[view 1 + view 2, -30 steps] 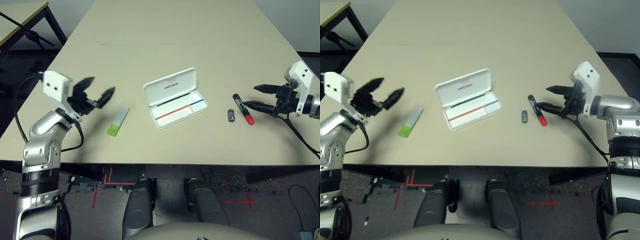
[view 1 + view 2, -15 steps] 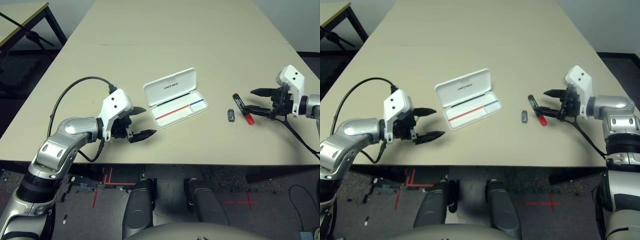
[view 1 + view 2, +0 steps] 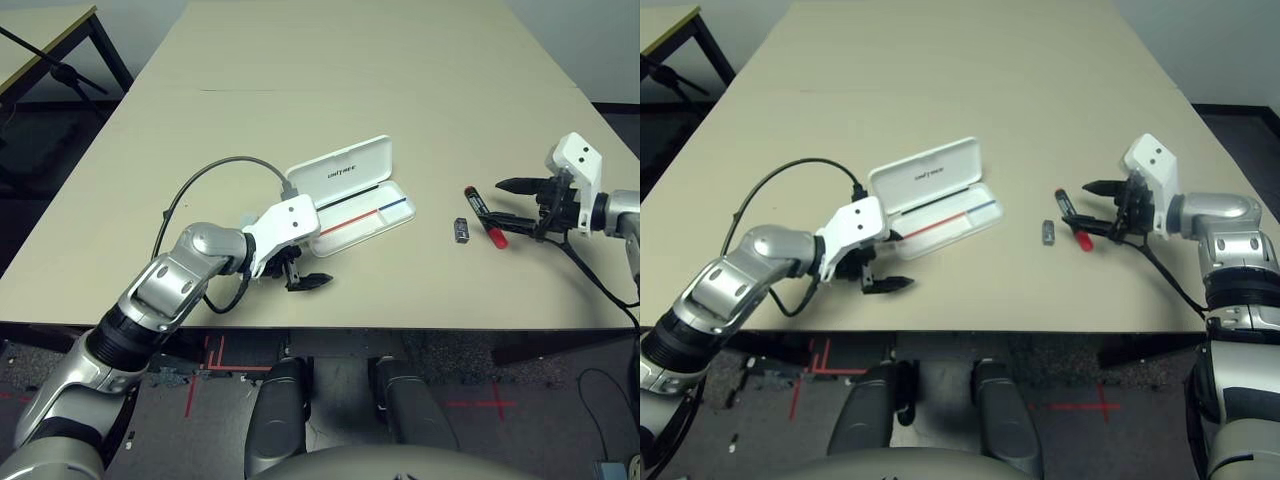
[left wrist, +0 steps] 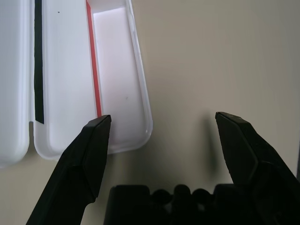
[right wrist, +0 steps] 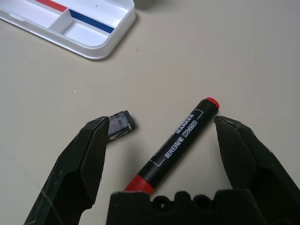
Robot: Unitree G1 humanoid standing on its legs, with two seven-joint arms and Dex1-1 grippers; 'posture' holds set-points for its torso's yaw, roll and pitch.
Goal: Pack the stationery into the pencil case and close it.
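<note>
The white pencil case lies open at the table's middle, its lid folded back and a red-and-blue line across the tray. My left gripper stands open at the tray's near left corner with nothing between its fingers. The lime-green highlighter is hidden. To the right lies the red marker with a black label, and left of it the small stubby dark piece. My right gripper is open, one finger reaching over the marker's middle. The dark piece sits by one fingertip.
My left arm's black cable loops over the table left of the case. The table's front edge runs close below my left gripper. A second table stands off to the far left.
My left arm has swung from the table's left side to the case's near left corner, and the highlighter has gone from sight. My right gripper has edged left towards the marker.
</note>
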